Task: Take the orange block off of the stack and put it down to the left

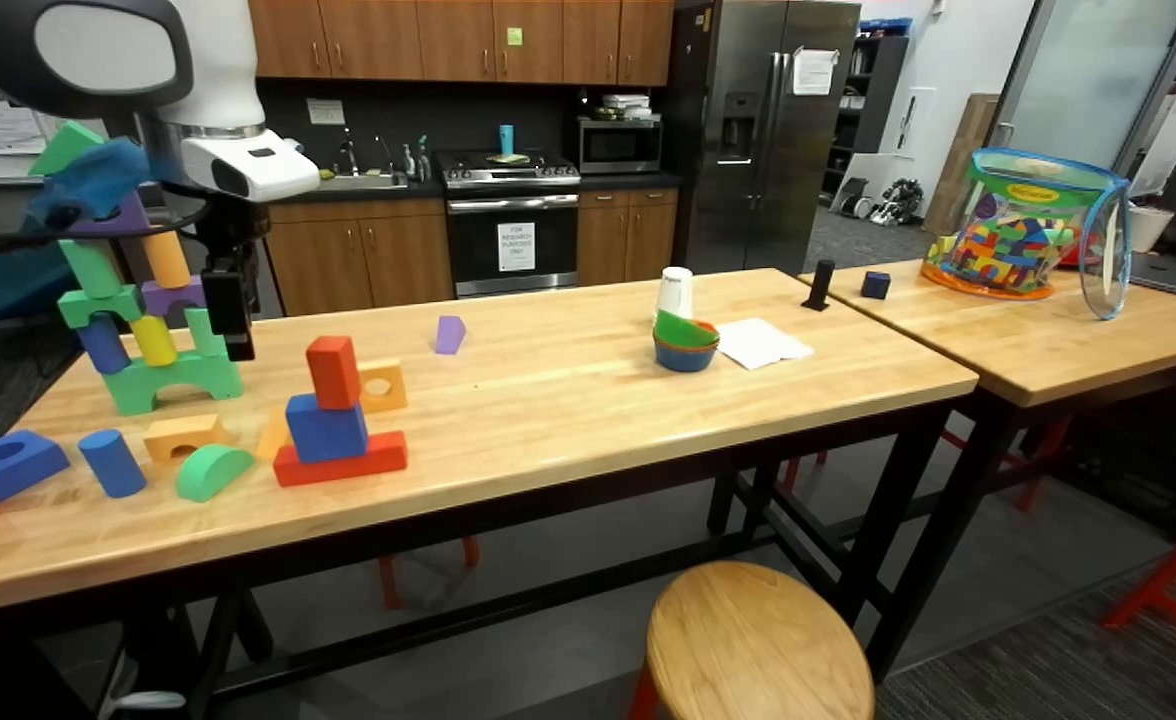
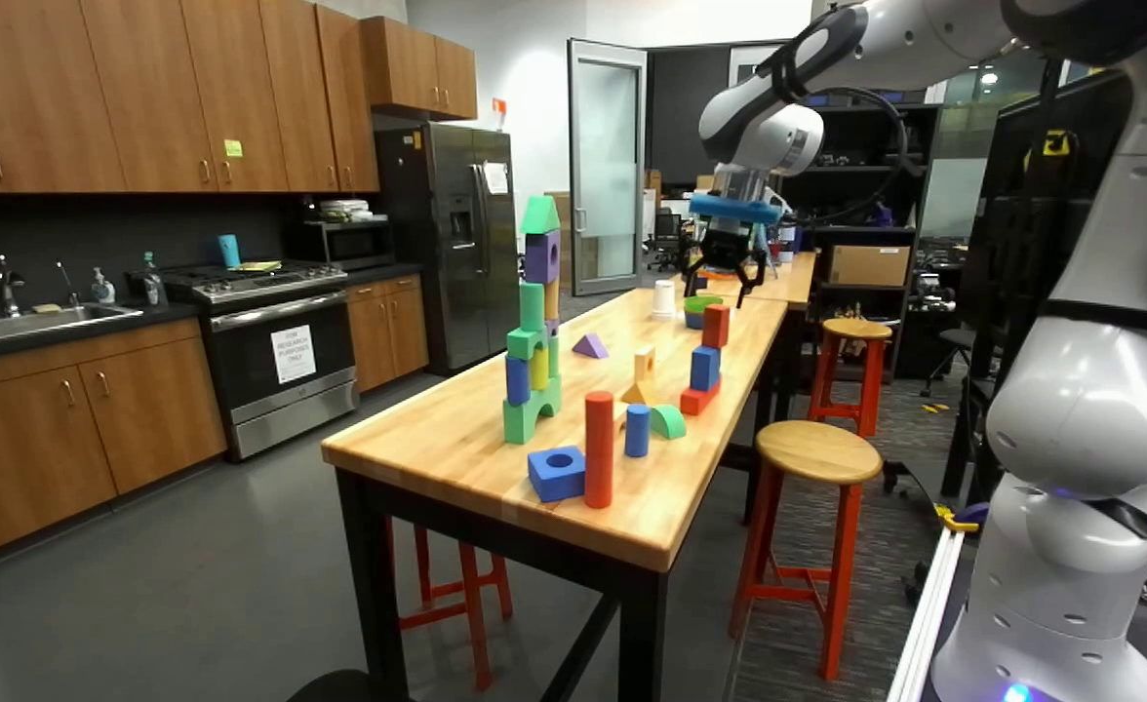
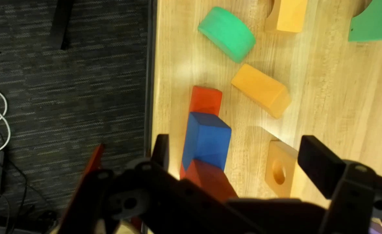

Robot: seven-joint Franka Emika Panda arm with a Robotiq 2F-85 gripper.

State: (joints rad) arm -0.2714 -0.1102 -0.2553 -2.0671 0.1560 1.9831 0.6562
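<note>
The orange block stands upright on the blue cube, topping the stack; beneath the blue cube lies a flat red slab. I hold my gripper higher than the blue cube, its fingers spread wide apart. Near the blue cube are a yellow-orange block with a round hole and a green half-round block; a purple triangular block and a tall multicoloured tower stand farther from it.

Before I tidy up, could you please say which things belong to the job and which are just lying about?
Job:
orange-red rectangular block
squarish blue block
flat red slab
black gripper

Lying about:
green semicircular block
blue cylinder
purple triangular block
multicoloured block tower
</note>
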